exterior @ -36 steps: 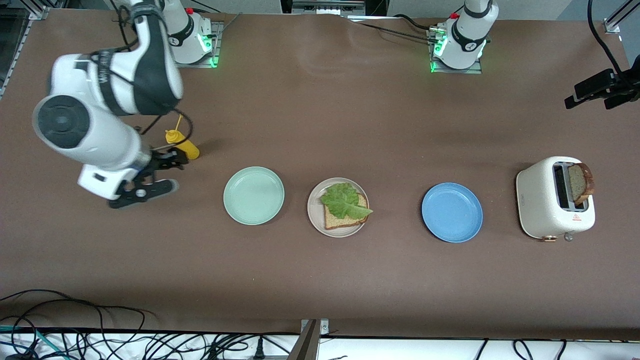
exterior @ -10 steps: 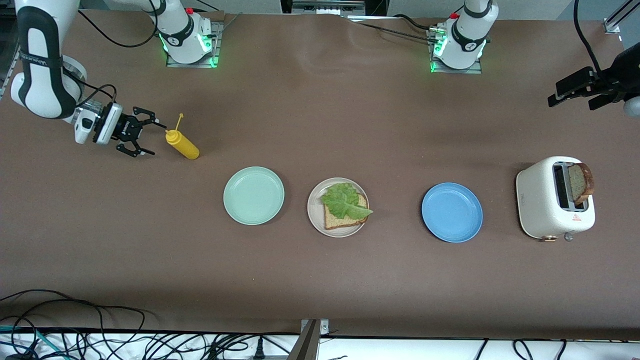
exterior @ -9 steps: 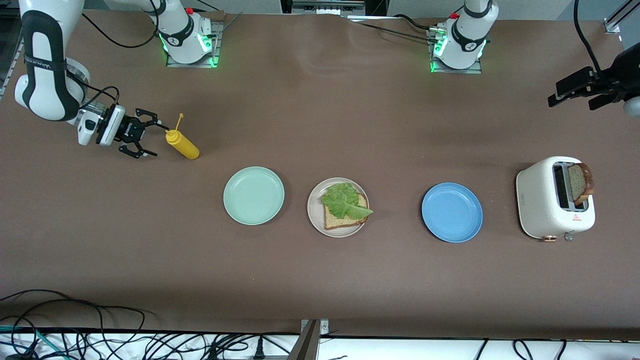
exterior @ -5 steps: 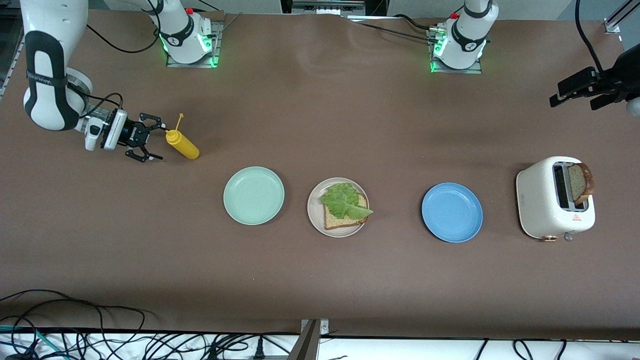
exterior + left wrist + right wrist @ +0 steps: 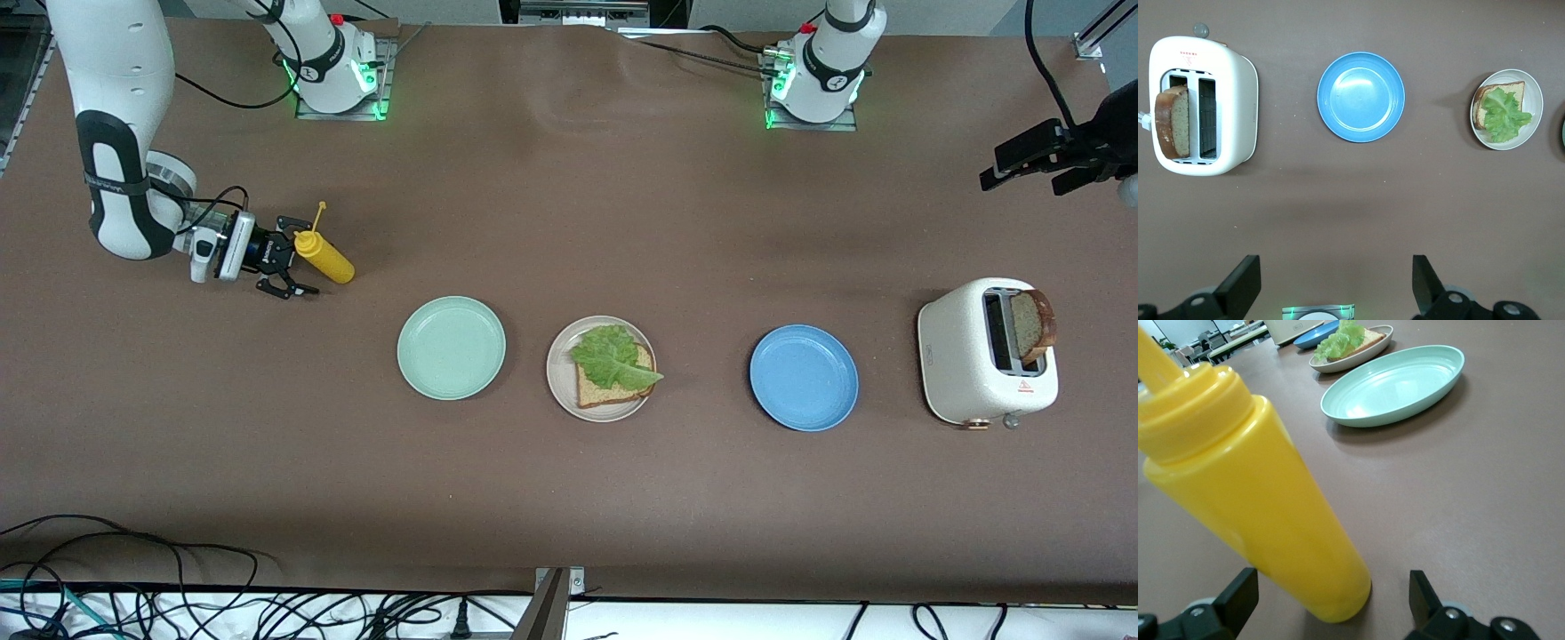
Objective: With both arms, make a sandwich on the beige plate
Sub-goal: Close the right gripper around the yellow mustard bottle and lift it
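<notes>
Nearest the front camera, on the brown tabletop (image 5: 569, 498), a row of things: mint green plate (image 5: 451, 348) toward my right arm's end, then the beige plate (image 5: 562, 378), then the blue plate (image 5: 804, 378), then the white toaster (image 5: 965, 356) toward my left arm's end. The beige plate carries one bread slice (image 5: 613, 391), flat, with the lettuce leaf (image 5: 612, 357) lying on top of it, one tip reaching out past the crust. The second bread slice (image 5: 1031, 325) stands upright in a toaster slot, its top poking out. The mint and blue plates hold nothing. Farther from the camera than the row, toward my right arm's end, the yellow squeeze bottle (image 5: 324, 257) stands on the tabletop. My right gripper (image 5: 292, 257) is low at the bottle, turned sideways, fingers spread, still short of it; in the right wrist view the bottle (image 5: 1251, 507) is beyond the fingertips, toward the left, with bare tabletop between it and the right finger. My left gripper (image 5: 1036, 164) hangs high over the tabletop's edge at the left arm's end, fingers spread, holding nothing; the left arm waits.
</notes>
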Robot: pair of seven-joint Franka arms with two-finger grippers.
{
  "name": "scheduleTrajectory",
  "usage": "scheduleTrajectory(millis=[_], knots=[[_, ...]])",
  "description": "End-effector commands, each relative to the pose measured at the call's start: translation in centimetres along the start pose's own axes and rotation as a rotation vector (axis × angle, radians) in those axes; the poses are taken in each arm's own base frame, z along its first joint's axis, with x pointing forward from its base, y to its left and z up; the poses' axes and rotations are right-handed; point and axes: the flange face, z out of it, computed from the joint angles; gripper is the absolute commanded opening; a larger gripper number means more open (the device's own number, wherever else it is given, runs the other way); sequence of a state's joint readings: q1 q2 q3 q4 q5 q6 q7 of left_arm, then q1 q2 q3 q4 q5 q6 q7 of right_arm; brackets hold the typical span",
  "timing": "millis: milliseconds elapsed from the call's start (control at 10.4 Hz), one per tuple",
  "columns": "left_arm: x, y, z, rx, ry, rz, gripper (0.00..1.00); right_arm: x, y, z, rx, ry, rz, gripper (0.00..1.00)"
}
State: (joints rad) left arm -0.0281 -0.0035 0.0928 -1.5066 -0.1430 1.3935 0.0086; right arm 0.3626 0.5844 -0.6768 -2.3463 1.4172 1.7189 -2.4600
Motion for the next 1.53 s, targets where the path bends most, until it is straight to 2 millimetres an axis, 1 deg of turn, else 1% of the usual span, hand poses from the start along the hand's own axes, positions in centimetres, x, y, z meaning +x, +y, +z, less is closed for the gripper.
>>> scheduleTrajectory(millis=[0,96,287,383,479,574,670,766,861,1053,1244,1340,1436], knots=[[-0.2,-0.2,-0.5,0.014,0.001,0.005,1.0,0.6,0.0,0.2,0.02,0.067,-0.043,1.0],[-0.2,-0.2,-0.5,0.014,-0.001,0.005,1.0,0.9,-0.2,0.5,0.043,0.095,-0.047,1.0],[-0.2,-0.3,-0.5,0.014,-0.001,0.003,1.0,1.3,-0.5,0.8,0.065,0.132,-0.124,1.0],[-0.2,-0.3,-0.5,0.014,0.001,0.003,1.0,1.4,-0.7,1.4,0.074,0.137,-0.157,0.95],[-0.2,-0.3,-0.5,0.014,0.001,0.003,1.0,1.4,-0.7,1.4,0.075,0.138,-0.18,0.62],[-0.2,-0.3,-0.5,0.014,-0.001,0.003,1.0,1.4,-0.6,1.4,0.073,0.137,-0.182,0.19],[-0.2,-0.3,-0.5,0.014,-0.001,0.003,1.0,1.4,-0.6,1.4,0.071,0.133,-0.182,0.0],[-0.2,-0.3,-0.5,0.014,-0.001,0.003,1.0,1.6,-0.4,1.5,0.072,0.129,-0.186,0.0],[-0.2,-0.3,-0.5,0.014,-0.001,0.003,1.0,2.3,-0.1,2.3,0.085,0.128,-0.202,0.0],[-0.2,-0.4,-0.5,0.013,0.0,0.002,1.0,4.0,1.2,2.7,0.079,0.097,-0.242,0.0],[-0.2,-0.4,-0.5,0.013,0.0,0.002,1.0,7.3,2.4,4.1,0.068,0.04,-0.317,0.0],[-0.2,-0.4,-0.5,0.013,0.0,0.002,1.0,9.1,2.6,4.8,0.058,0.011,-0.301,0.0],[-0.2,-0.6,-0.5,0.013,0.0,-0.001,1.0,10.5,2.6,5.2,0.042,-0.016,-0.265,0.0]])
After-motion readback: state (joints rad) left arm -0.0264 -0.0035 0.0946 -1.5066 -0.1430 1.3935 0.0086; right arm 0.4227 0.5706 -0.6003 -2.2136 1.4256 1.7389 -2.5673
